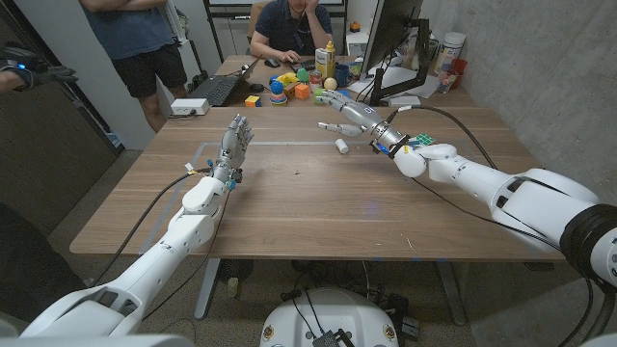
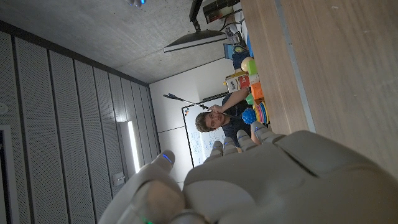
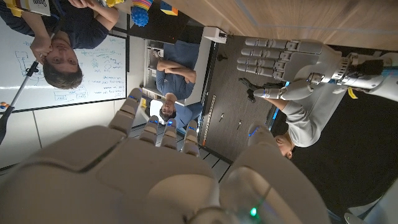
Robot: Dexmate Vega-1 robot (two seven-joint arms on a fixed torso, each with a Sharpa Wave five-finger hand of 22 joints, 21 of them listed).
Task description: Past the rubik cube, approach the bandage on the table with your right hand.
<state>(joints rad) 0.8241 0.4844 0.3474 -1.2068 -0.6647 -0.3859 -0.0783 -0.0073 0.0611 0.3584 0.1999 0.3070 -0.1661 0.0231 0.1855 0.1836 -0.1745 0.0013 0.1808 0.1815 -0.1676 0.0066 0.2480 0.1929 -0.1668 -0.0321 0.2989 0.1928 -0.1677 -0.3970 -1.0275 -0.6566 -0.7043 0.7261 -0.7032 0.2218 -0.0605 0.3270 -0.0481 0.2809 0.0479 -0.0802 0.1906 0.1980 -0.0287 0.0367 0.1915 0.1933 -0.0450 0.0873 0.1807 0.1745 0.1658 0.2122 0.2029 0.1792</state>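
right hand (image 1: 339, 103): fingers spread, empty | small white bandage roll (image 1: 341, 146) lay just beneath-behind its palm on wooden counter (image 1: 289, 207) | left hand (image 1: 234, 135) farther

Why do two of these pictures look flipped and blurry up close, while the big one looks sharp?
Head view: evenly lit, sharp; soft shadows under the right hand and the bandage. Left wrist view: turned, the left hand looms close and soft, a light strip glares. Right wrist view: upside down, near fingers blurred.
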